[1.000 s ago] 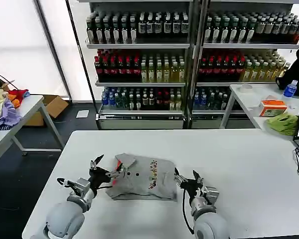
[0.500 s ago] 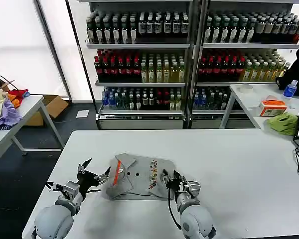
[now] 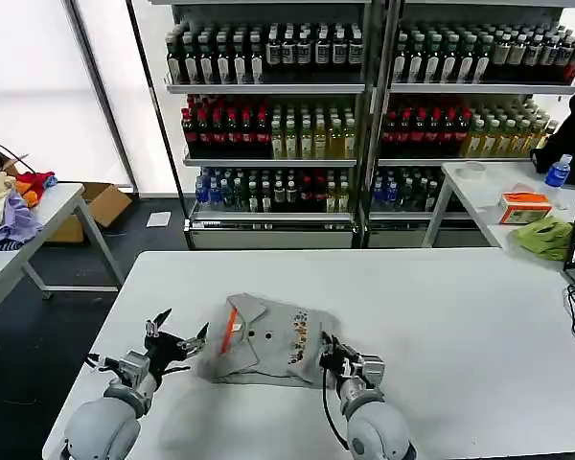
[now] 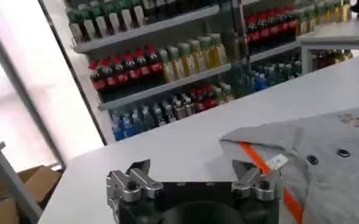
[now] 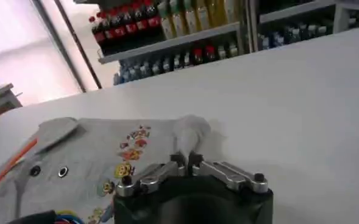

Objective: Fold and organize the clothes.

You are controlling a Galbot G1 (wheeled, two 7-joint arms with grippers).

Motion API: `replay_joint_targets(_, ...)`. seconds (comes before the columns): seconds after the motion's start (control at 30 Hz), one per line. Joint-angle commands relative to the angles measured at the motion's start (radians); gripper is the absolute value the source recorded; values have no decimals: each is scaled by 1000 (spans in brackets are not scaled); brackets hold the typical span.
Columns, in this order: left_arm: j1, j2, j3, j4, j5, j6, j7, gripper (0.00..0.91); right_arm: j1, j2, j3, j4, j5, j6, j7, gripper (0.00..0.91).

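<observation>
White table (image 3: 460,316) in room, drink bottle shelves (image 3: 364,105) behind. Light grey cotton T-shirt (image 3: 268,343) folded left of table centre. Left gripper (image 3: 177,337) fingers wide apart, beside shirt. Right gripper (image 5: 187,163) pinched tight on shirt edge.

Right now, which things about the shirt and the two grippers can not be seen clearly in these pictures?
- Grey T-shirt: its underside and inner layers are hidden by its own folds, head view.
- Chest print: figures too small and blurred to identify, right wrist view.
- Right gripper: shut on a raised fold; how much cloth it holds is hidden.
- Left gripper: open, its body cut off by the picture edge.
</observation>
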Motion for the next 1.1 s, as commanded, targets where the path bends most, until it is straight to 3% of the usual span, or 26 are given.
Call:
replay_joint_targets(0.03,-4,-21,-9,5,-8,-4,-5,907,-26,-110,55,48,-28,-1,-11,0)
replay_joint_targets(0.2,-5,-38,-21,-5,-20,-5,-9,907,-14,-266,114,37,-21,-10,-59,0)
replay_joint_targets(0.33,0,-84,-34,-22,-40,-6,-22,907,58,-384,154,-53,-32,-2,-103,0)
replay_joint_targets(0.57,36,-161,-41,-63,-44,-6,-26,907,139,-410,179,-241,-125,42,-186,0)
replay_joint_targets(0.6,41,-172,-39,-65,-40,-5,-26,907,143,-402,179,-254,-133,45,-191,161)
replay_joint_targets(0.63,49,-178,-37,-68,-35,-5,-26,907,150,-386,183,-271,-150,50,-197,393)
replay_joint_targets(0.67,52,-182,-37,-69,-34,-5,-26,907,146,-373,191,-267,-166,62,-198,907)
replay_joint_targets(0.77,72,-184,-38,-81,-31,-6,-25,907,77,-347,243,-186,-229,72,-200,907)
replay_joint_targets(0.87,89,-188,-41,-86,-23,-11,-25,907,-21,-313,311,-48,-409,119,-208,907)
replay_joint_targets(1.1,111,-216,-3,-98,31,-11,-20,907,-139,-272,221,144,-426,91,-225,907)
